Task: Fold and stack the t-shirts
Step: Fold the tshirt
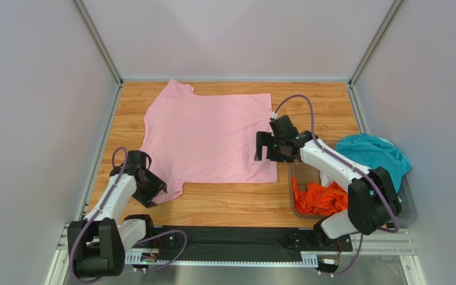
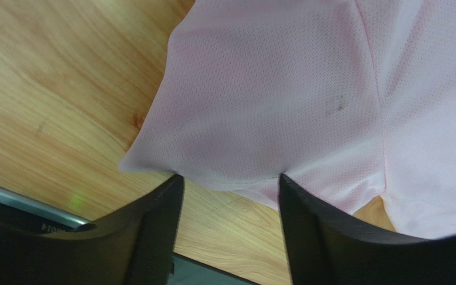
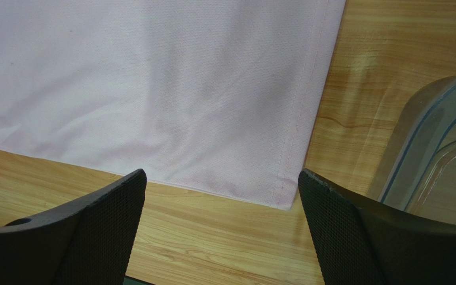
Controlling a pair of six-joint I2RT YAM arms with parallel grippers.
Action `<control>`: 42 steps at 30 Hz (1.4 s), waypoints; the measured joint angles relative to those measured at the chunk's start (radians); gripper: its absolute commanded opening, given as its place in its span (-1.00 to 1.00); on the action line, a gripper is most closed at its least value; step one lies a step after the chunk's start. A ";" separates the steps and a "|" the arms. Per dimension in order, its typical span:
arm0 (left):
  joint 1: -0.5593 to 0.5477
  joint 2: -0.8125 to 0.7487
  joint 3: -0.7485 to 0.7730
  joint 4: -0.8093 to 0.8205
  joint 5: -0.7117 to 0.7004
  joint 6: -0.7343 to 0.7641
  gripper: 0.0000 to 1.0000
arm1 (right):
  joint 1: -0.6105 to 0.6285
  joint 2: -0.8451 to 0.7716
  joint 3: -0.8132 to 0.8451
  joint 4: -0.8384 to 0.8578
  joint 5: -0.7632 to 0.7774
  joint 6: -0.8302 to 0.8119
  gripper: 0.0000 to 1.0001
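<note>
A light pink t-shirt (image 1: pixel 209 133) lies spread flat on the wooden table. My left gripper (image 1: pixel 152 189) is open at the shirt's near-left sleeve. In the left wrist view the sleeve (image 2: pixel 260 113) has its hem right at the tips of my open left gripper (image 2: pixel 230 185), and nothing is held. My right gripper (image 1: pixel 267 149) is open above the shirt's right hem. In the right wrist view my right gripper (image 3: pixel 221 176) is open and empty, and the shirt's near-right corner (image 3: pixel 281 199) lies between the fingertips on the table below. An orange t-shirt (image 1: pixel 319 199) and a teal t-shirt (image 1: pixel 373 153) lie in the bin.
A clear plastic bin (image 1: pixel 407 205) stands at the table's right side, close to my right arm; its rim shows in the right wrist view (image 3: pixel 426 142). Grey walls enclose the table (image 1: pixel 230 205) on three sides. Bare wood runs along the near edge.
</note>
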 measured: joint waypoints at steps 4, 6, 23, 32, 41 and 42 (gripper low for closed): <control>0.000 0.045 0.002 0.023 -0.001 -0.007 -0.18 | 0.000 0.001 0.000 0.000 -0.001 -0.002 1.00; 0.000 0.058 0.005 0.026 -0.003 -0.008 -0.39 | 0.000 0.001 -0.001 0.000 0.000 -0.002 1.00; 0.000 0.032 -0.007 0.079 -0.020 0.013 -1.00 | 0.174 -0.079 -0.150 -0.029 0.001 -0.051 0.99; 0.000 -0.017 -0.013 0.089 -0.069 0.029 -1.00 | 0.188 -0.039 -0.177 -0.011 0.056 0.012 0.79; 0.000 -0.017 -0.013 0.089 -0.084 0.031 -1.00 | 0.188 0.064 -0.171 -0.008 0.131 0.010 0.50; 0.000 -0.017 -0.013 0.089 -0.085 0.031 -1.00 | 0.188 0.066 -0.170 -0.008 0.134 0.009 0.47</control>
